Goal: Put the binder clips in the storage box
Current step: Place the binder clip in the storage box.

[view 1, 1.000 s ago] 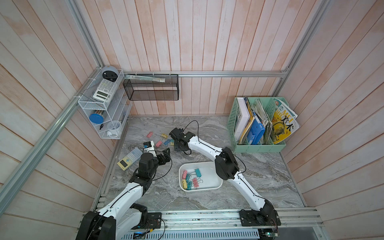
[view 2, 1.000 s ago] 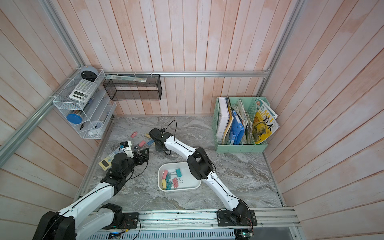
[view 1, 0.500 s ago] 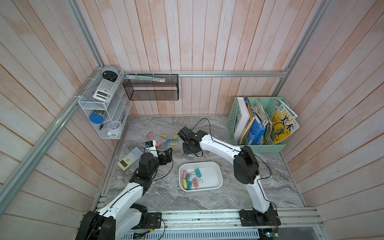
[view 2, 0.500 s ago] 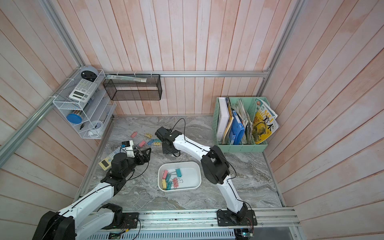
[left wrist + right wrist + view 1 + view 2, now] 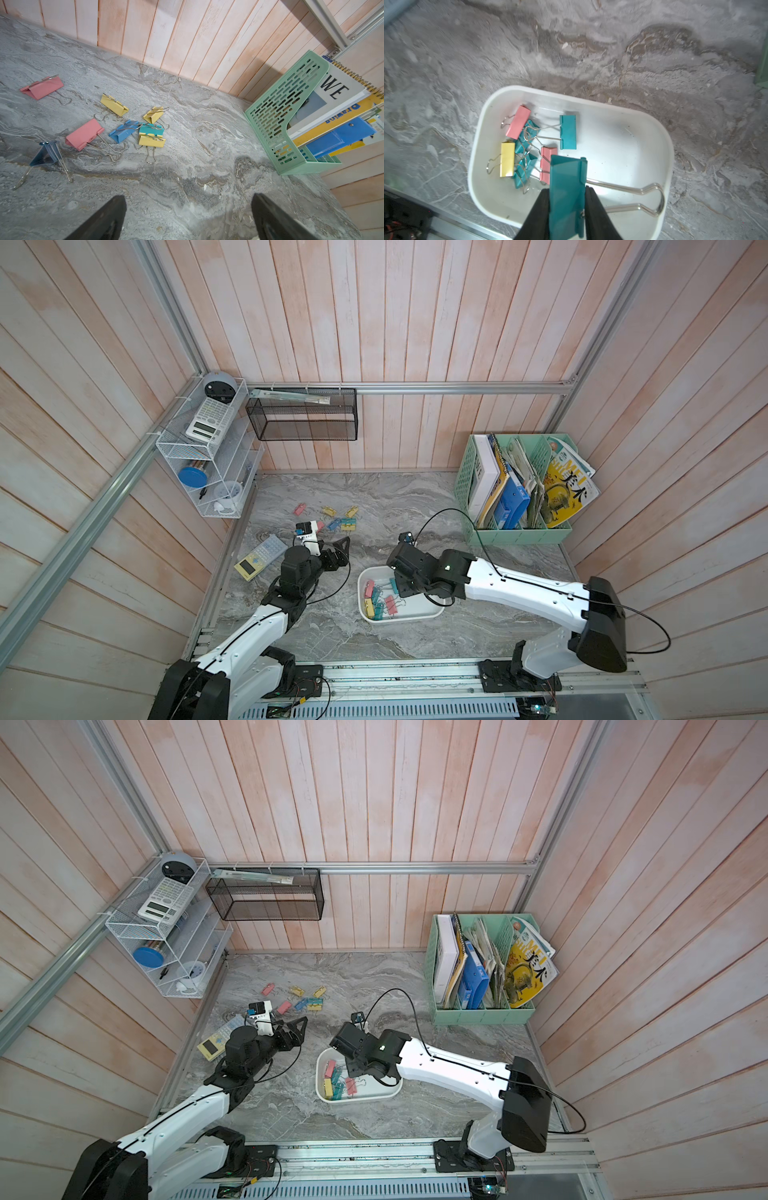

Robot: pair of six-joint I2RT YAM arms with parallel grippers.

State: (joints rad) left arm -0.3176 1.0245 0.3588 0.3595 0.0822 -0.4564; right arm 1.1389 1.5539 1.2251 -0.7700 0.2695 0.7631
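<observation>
R pincer (image 5: 566, 199): black jaws part-closed, clamped on the flat sides of a teal metal binder clip (image 5: 564, 172). Its silver wire handles stick out free to one side.
Held where: above the inside of the shallow white plastic tray (image 5: 407, 619). The clip looks clear of the tray floor.
Why this grip: prob. body not wire, so the clip can't swivel. It hangs beside the pile over barer floor, so a drop should land flat.
Tray: sits on the grey marble-look tabletop (image 5: 207, 166), near-centre, within easy R-arm reach.
Clips in tray (image 5: 519, 121): approx. six; pink, teal, yellow. They are bunched at the left end w/ handles tangled; the right end is bare.
L pincer (image 5: 187, 218): jaws spread fully wide, nothing in them. It hovers on the near side of the loose group, prob. ready for its own pick.
Loose clips (image 5: 332, 518): eight on the tabletop, far-left. 2 pink, 3 yellow, 2 blue, 1 teal; one blue clip (image 5: 44, 154) stands up on its handles.
Change vs 1 s ago: the R arm was stretched far-left at the loose group and is now back over the tray w/ the clip. The L arm has the same pose and same wide jaws. The tray pile looks unchanged.
</observation>
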